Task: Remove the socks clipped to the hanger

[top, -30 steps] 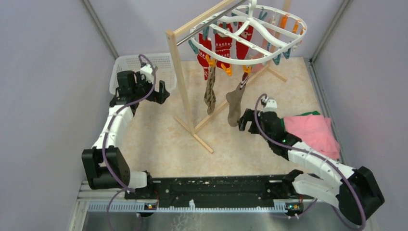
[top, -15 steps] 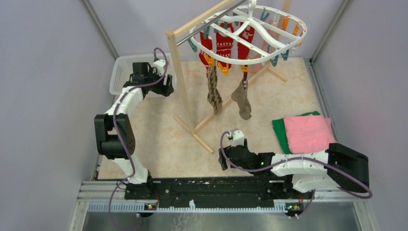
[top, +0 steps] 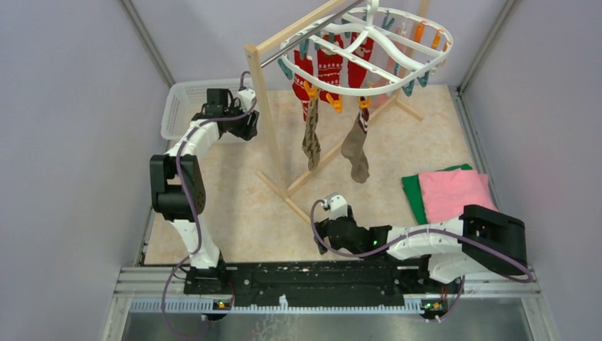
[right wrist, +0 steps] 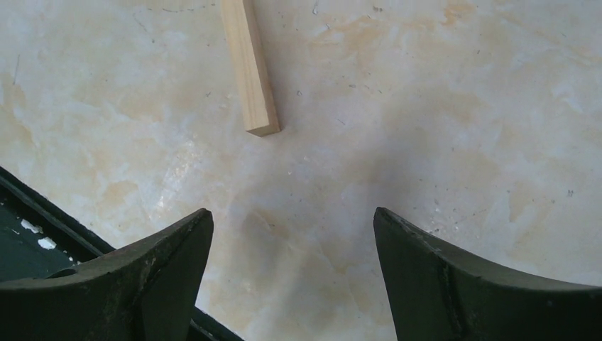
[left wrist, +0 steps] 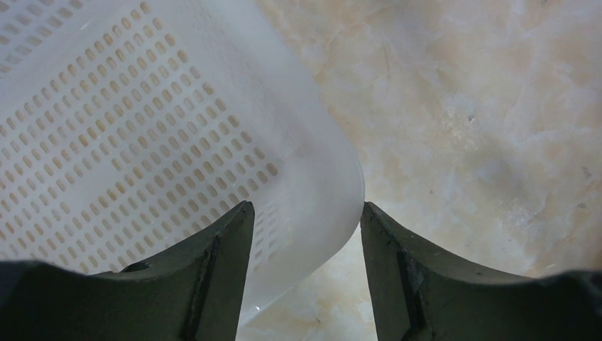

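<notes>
The socks [top: 330, 65] hung clipped beneath the hanger [top: 415, 71], none yet grasped, with the left gripper [left wrist: 305, 213] (over the basket [left wrist: 142, 106], left of the hanger) and the right gripper [right wrist: 292, 220], low in front of it, both gaping empty, so one needed to reach up for a sock.

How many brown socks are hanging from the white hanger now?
2. The left brown sock hangs beside the wooden rack post. The right brown sock hangs further right and reaches slightly lower. Both hang under the hanger's near rim. Others may be hidden behind it.
</notes>
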